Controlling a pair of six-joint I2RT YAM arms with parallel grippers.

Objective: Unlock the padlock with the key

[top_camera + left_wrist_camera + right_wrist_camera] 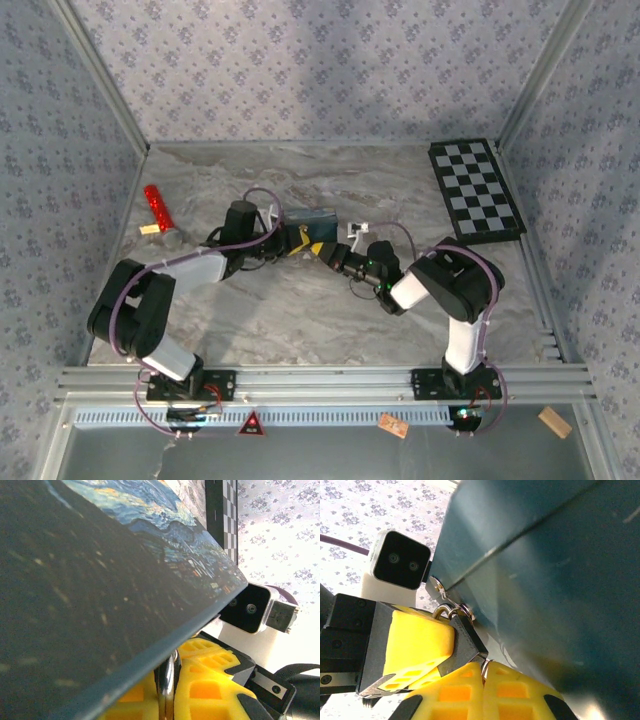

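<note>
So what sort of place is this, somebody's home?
Likely a robot test booth, not a home: two arms bolted to an aluminium rail, a checkerboard on the marble-look table, patterned panels walling it in.

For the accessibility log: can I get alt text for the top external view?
Two arms reach inward and meet at a dark box in the middle of the table, with the left gripper and right gripper close together beside it. A red flashlight lies far left, and a checkerboard sits back right.

Readable text: none.
Red triangle sign (pixel 250 424): below near rail (pixel 330 378), left of middle; symbol too small to read.
</note>
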